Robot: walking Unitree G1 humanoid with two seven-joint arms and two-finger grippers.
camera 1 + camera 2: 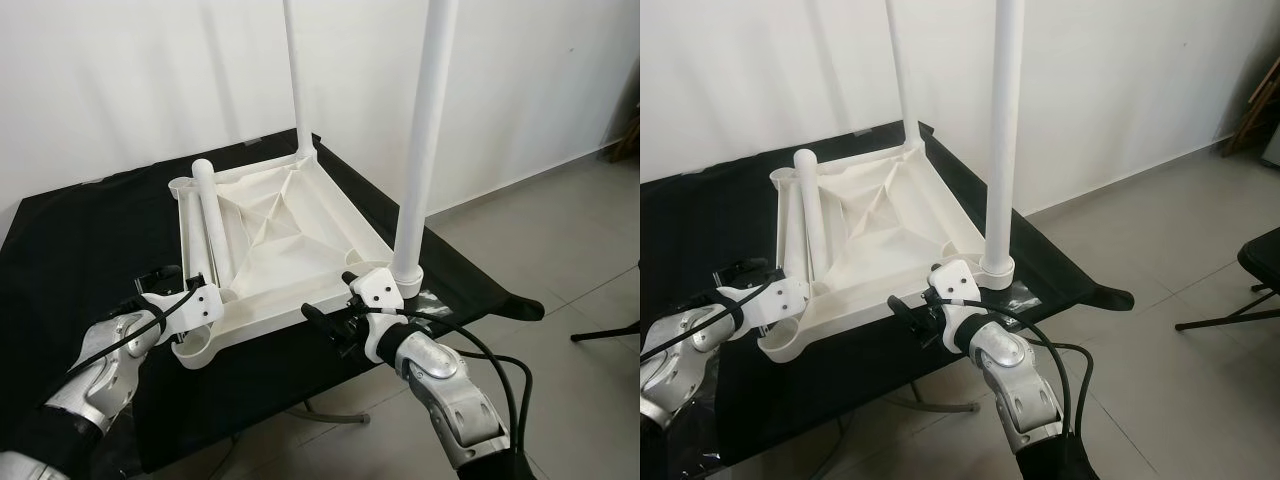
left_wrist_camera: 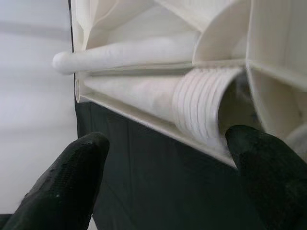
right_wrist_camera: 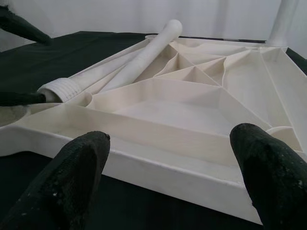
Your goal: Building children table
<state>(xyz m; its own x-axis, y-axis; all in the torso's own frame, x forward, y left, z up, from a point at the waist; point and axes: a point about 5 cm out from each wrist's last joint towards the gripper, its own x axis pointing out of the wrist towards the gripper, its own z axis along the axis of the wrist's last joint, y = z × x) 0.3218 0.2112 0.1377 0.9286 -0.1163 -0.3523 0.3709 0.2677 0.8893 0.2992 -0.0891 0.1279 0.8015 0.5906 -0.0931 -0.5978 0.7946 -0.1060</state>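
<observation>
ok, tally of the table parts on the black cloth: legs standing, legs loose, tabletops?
White plastic legs standing upright in corner sockets: 2
White plastic legs lying loose inside the tabletop: 2
White ribbed plastic tabletop, upside down: 1
Total: 5 parts

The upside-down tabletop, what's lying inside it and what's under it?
Inside the tabletop lie two loose legs, one with its threaded end nearest the left gripper. A black cloth lies underneath; whatever the cloth covers is hidden.
</observation>
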